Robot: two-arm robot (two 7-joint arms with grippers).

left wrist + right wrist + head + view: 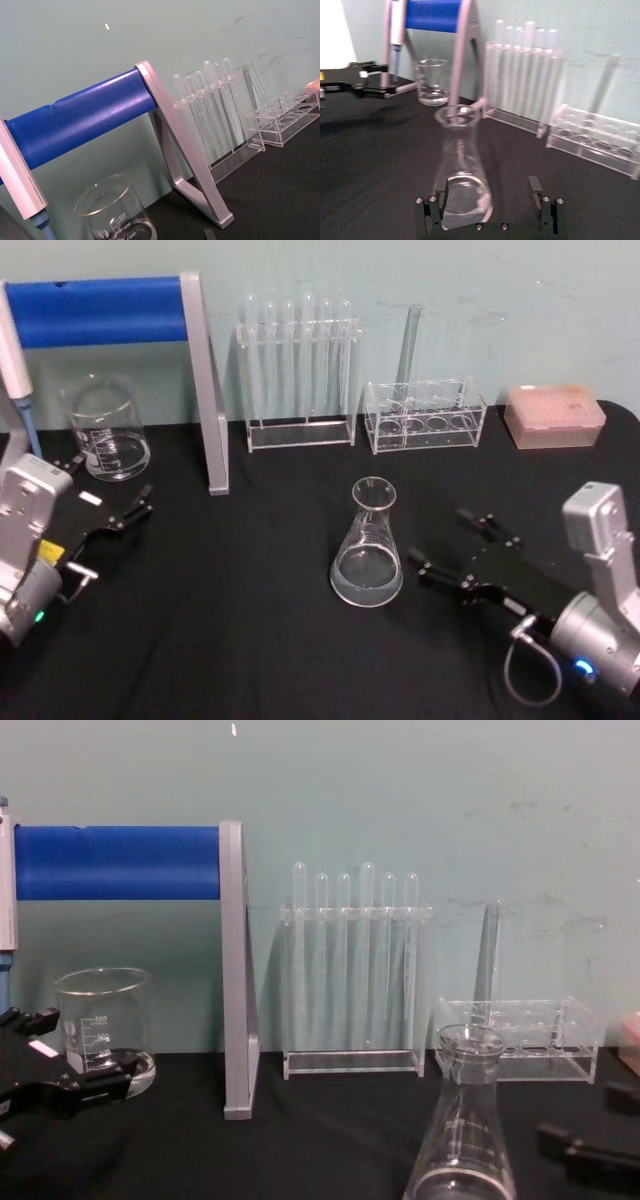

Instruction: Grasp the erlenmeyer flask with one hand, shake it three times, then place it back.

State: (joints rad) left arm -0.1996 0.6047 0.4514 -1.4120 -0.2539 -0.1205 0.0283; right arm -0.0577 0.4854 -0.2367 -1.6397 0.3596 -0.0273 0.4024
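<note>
Bare black bench (250,590) surrounds the erlenmeyer flask (367,545) on its left, front and back. The right pincer (447,552) sits open just to its right, fingers apart from the glass. Behind, the two test tube racks (300,375) (425,415) line the wall, close together. The left pincer (125,510) lies near the beaker (105,430), beside the blue-barred stand (205,390).

The flask (367,545) is clear glass with faint white marks, standing on a black cloth (250,620). Left of it stand a clear beaker (105,427) with white marks and a grey stand (205,380) with a blue bar (95,310). Behind the flask the racks (425,415) are clear, a box (555,415) to their right is pink, and the wall (450,290) is pale green.
</note>
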